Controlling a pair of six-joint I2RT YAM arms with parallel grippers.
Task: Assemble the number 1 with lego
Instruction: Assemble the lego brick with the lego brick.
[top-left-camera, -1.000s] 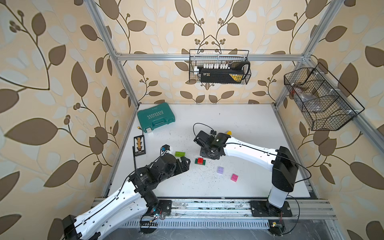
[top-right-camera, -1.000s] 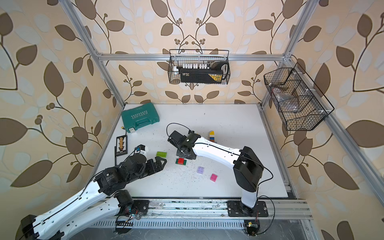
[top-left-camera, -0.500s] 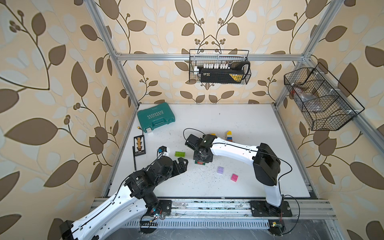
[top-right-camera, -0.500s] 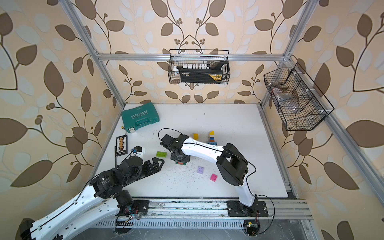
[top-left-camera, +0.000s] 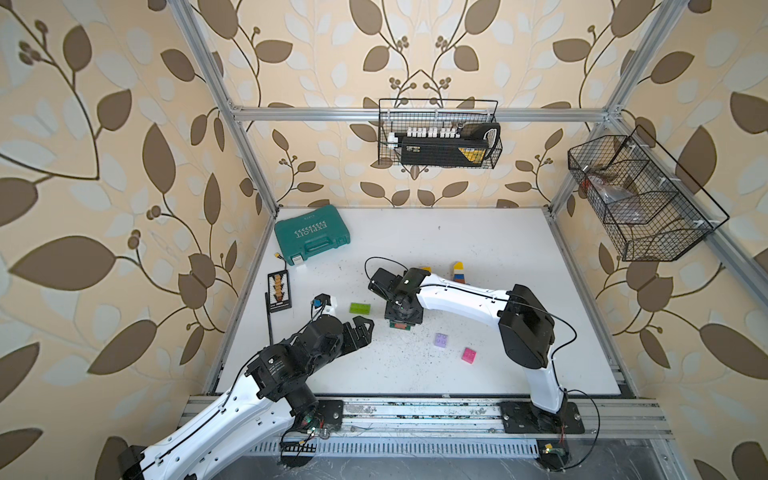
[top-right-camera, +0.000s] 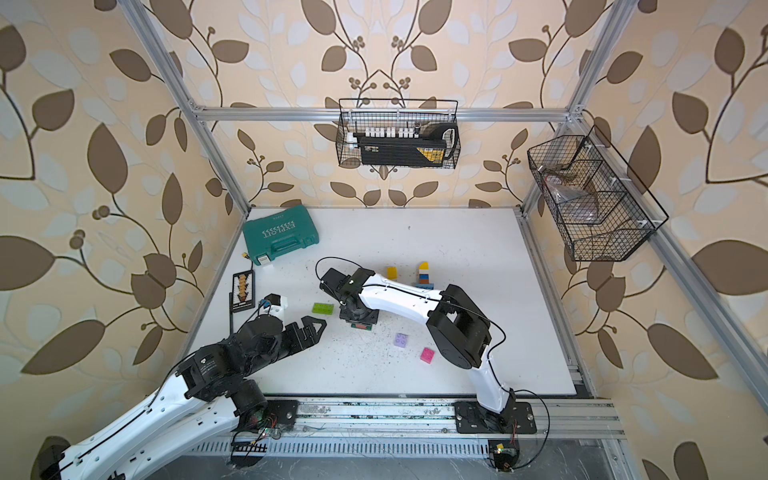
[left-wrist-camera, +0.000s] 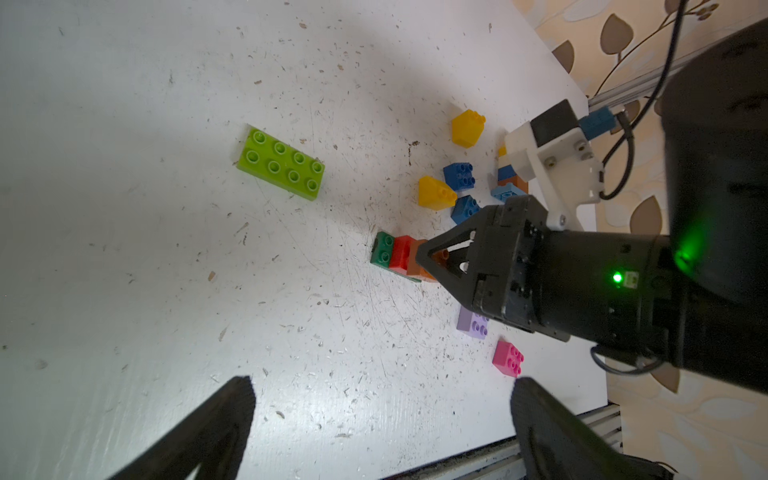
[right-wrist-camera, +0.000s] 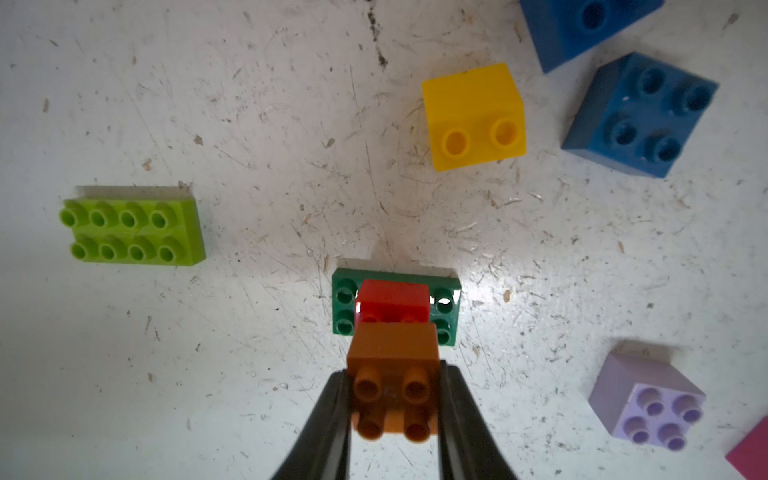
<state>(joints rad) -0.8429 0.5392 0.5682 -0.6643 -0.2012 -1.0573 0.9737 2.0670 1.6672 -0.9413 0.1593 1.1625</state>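
Brown plastic, square and four-studded: this brown brick (right-wrist-camera: 392, 353) is pinched between the black fingers (right-wrist-camera: 332, 415) of the right hand (right-wrist-camera: 395, 395), which is clenched on its two sides. It hangs right over a red square brick (right-wrist-camera: 392, 297) pressed onto a dark green oblong brick (right-wrist-camera: 343, 299) that lies flat on the white desk (top-left-camera: 478, 241). Whether the brown brick is fully seated on the red one I cannot tell. In both top views this small stack is near the middle of the desk, mostly hidden under the right wrist.

The left hand (left-wrist-camera: 380, 399) is released, its jaws spread wide and holding nothing. It is well above the desk, on the left arm's side of the stack and apart from it. Just beyond its fingertips a lime green oblong eight-stud brick (top-left-camera: 360, 308) lies loose.

A lilac square brick (top-left-camera: 441, 340) and a pink square brick (top-left-camera: 469, 355) lie near each other toward the front edge, on the right arm's side.

Farther back are a yellow sloped brick (right-wrist-camera: 473, 112), a dark blue square brick (right-wrist-camera: 640, 112) with another blue one beside it, and a short upright tower of yellow, blue and brown bricks (top-right-camera: 423, 274).

A teal plastic tool case (top-left-camera: 311, 235) lies in the far corner on the left arm's side.
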